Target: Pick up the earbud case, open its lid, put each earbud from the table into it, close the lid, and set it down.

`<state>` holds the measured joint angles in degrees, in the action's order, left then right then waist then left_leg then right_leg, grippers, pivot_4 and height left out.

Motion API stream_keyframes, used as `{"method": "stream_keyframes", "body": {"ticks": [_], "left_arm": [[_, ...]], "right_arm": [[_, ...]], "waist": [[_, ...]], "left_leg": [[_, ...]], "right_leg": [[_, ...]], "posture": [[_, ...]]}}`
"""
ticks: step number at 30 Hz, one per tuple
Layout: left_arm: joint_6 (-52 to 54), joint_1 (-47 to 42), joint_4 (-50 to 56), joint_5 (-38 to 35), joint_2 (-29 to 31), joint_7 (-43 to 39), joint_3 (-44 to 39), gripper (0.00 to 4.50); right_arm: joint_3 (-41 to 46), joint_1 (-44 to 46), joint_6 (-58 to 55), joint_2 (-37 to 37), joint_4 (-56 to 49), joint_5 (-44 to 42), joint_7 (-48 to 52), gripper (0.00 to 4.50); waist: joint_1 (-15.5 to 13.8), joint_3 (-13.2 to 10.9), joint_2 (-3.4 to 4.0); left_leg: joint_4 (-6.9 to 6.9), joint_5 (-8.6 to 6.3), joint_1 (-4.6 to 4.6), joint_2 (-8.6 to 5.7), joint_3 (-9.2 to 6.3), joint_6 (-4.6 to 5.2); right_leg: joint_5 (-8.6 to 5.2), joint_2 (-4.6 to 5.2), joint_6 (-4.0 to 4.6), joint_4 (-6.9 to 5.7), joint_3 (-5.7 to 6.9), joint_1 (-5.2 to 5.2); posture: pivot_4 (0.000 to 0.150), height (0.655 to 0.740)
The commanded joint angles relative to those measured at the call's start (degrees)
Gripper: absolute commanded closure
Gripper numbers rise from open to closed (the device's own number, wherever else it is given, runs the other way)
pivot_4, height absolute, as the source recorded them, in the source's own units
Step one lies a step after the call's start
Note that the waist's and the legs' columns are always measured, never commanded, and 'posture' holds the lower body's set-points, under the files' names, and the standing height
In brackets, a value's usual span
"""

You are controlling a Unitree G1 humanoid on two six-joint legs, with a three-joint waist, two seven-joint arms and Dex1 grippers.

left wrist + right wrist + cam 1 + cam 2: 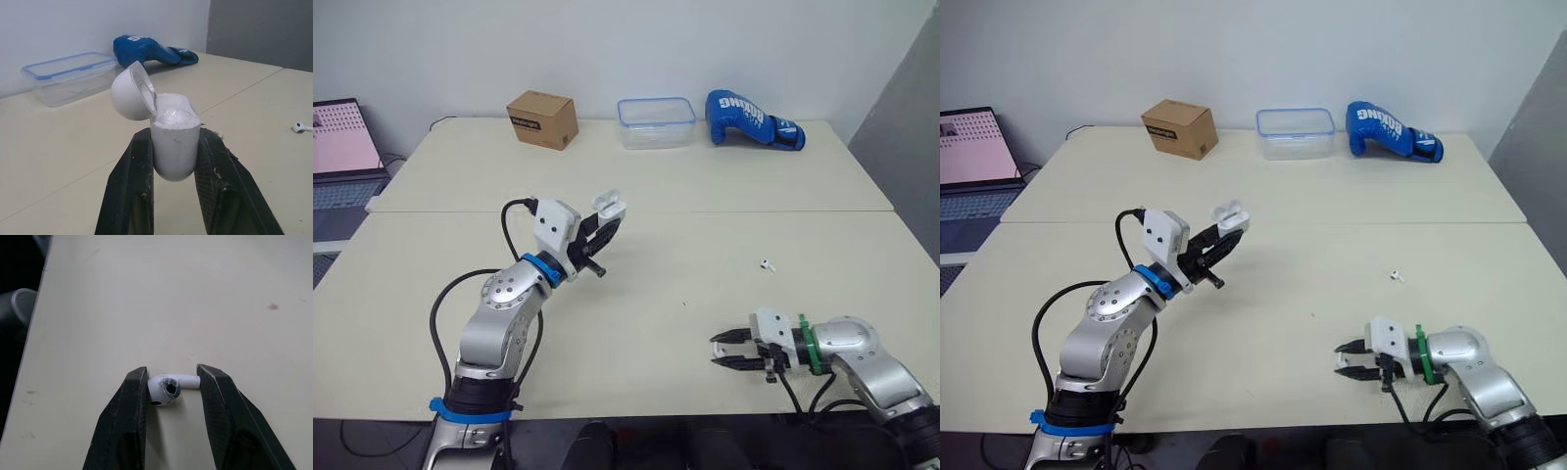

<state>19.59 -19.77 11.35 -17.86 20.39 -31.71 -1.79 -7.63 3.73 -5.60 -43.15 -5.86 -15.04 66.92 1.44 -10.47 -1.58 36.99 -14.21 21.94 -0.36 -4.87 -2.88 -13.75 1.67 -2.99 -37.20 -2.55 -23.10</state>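
My left gripper (611, 223) is raised above the middle-left of the table (636, 323), shut on the white earbud case (174, 142). The case stands upright between the fingers with its lid (128, 93) swung open. Low over the table's front right, my right gripper (716, 350) is shut on a white earbud (166, 387), which spans the gap between both fingers (132, 401). A second white earbud (765, 263) lies loose on the table, further back than the right gripper.
Along the table's far edge stand a brown cardboard box (543, 119), a clear plastic container with a blue rim (656, 122) and a blue boxing glove (754, 119). A laptop (342, 147) sits off the table at the far left.
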Motion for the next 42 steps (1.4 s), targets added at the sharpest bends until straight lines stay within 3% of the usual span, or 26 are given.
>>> {"method": "stream_keyframes", "body": {"ticks": [1, 9, 16, 22, 29, 31, 37, 40, 42], "left_arm": [[-1.4, 0.3, 2.2, -0.2, 0.2, 0.1, -0.6, 3.76], [-1.7, 0.5, 1.5, -0.3, -0.8, 0.3, 0.0, 3.76], [-2.0, -1.5, -0.1, 0.0, -1.1, -0.6, 0.5, 3.76], [-1.8, -1.2, 0.4, 0.1, -1.1, -0.4, 0.3, 3.76], [-1.6, -0.3, 1.3, 0.0, -1.3, 0.2, 0.3, 3.76], [-1.6, -0.2, 1.2, -0.3, -1.7, 0.7, -0.2, 3.76], [-2.3, 0.2, 0.6, -0.2, -1.9, 1.3, -0.4, 3.76], [-2.8, -0.1, 0.0, -0.1, -2.2, 1.9, -0.6, 3.76], [-2.9, -0.2, -0.2, 0.0, -2.3, 2.0, -0.5, 3.76]], "right_arm": [[10.2, -5.0, -5.0, -1.4, -7.0, -5.1, -5.2, 3.29], [28.5, -19.9, -16.4, 4.8, -14.1, -7.7, -23.6, 3.29], [31.4, -20.1, -21.2, 14.0, -14.2, -4.5, -39.6, 3.29], [30.2, -22.5, -27.1, 19.0, -18.9, -6.3, -45.1, 3.29], [30.5, -20.8, -29.9, 16.9, -21.1, -7.0, -44.8, 0.89], [33.2, -18.7, -31.3, 17.0, -22.3, -12.0, -43.5, 0.17], [39.4, -12.9, -38.7, 15.1, -30.6, -32.8, -41.5, 0.05], [38.8, -10.1, -41.5, 9.8, -31.2, -35.7, -40.6, 0.05], [35.5, -7.2, -39.9, 1.9, -28.3, -32.0, -34.2, 0.05]], "waist": [[-0.1, 0.0, 0.00], [-0.4, 0.0, 0.01], [-0.2, 0.0, 0.08], [-0.1, 0.1, 0.19], [0.0, 0.1, 0.20], [0.1, 0.1, 0.20], [0.1, 0.1, 0.22], [0.1, 0.1, 0.21], [0.1, 0.1, 0.22]], "left_leg": [[0.00, 0.00, 0.00, 0.00, 0.00, 0.00], [0.01, 0.00, 0.01, 0.01, 0.04, 0.01], [0.00, 0.00, -0.02, 0.02, 0.11, 0.01], [-0.04, 0.00, 0.00, 0.02, 0.11, 0.01], [-0.03, 0.00, -0.02, 0.02, 0.11, 0.01], [-0.03, 0.00, -0.02, 0.03, 0.11, 0.01], [-0.03, -0.01, 0.01, 0.04, 0.08, 0.02], [-0.02, -0.01, 0.05, 0.03, 0.08, 0.03], [0.01, -0.01, 0.06, 0.00, 0.10, 0.03]], "right_leg": [[0.00, 0.00, 0.00, -0.01, 0.00, 0.00], [-0.04, -0.01, -0.06, 0.00, -0.03, 0.00], [-0.07, -0.03, -0.10, -0.02, -0.11, -0.01], [-0.08, -0.03, -0.10, 0.00, -0.12, -0.03], [-0.10, -0.04, -0.14, -0.01, -0.12, -0.02], [-0.10, -0.05, -0.14, -0.01, -0.12, -0.02], [-0.10, -0.07, -0.14, -0.01, -0.10, -0.02], [-0.09, -0.07, -0.13, 0.03, -0.10, -0.02], [-0.09, -0.05, -0.14, 0.06, -0.11, -0.01]], "posture": [[0.150, 0.7400], [0.150, 0.7400], [0.150, 0.7400], [0.150, 0.7400], [0.150, 0.7400], [0.150, 0.7400], [0.150, 0.7400], [0.150, 0.7400], [0.150, 0.7400]]}}
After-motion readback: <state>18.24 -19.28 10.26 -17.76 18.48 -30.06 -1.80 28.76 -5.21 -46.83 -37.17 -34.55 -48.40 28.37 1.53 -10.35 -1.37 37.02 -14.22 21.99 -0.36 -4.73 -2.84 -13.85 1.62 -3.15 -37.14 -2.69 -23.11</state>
